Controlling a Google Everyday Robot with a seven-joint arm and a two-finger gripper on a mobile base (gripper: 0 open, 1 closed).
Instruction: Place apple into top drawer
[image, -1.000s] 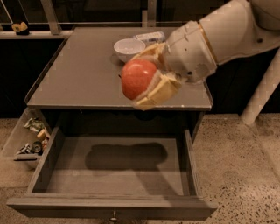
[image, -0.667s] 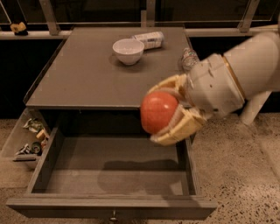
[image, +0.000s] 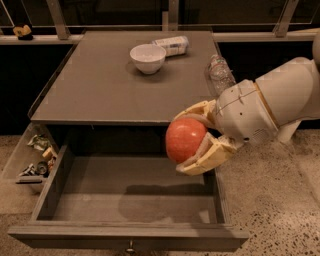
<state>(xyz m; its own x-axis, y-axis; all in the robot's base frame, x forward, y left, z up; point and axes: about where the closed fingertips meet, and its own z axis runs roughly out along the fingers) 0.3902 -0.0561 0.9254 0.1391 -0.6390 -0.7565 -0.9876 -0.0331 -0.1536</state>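
My gripper (image: 192, 140) is shut on the red-orange apple (image: 184, 139), its cream fingers (image: 205, 157) clasping it above and below. It holds the apple in the air over the right part of the open top drawer (image: 130, 192), just in front of the cabinet top's front edge. The drawer is pulled out, and its grey floor shows only the arm's shadow. A small metal knob (image: 130, 247) sits on its front panel at the bottom of the view.
A white bowl (image: 147, 58) and a lying packet (image: 172, 45) sit at the back of the grey cabinet top (image: 100, 85). A clear plastic bottle (image: 220, 74) lies at its right edge. A pale side bin (image: 30, 160) with odds and ends hangs at the left.
My gripper has carried the apple forward and to the right, off the cabinet top, and lower, to above the open drawer's right side.
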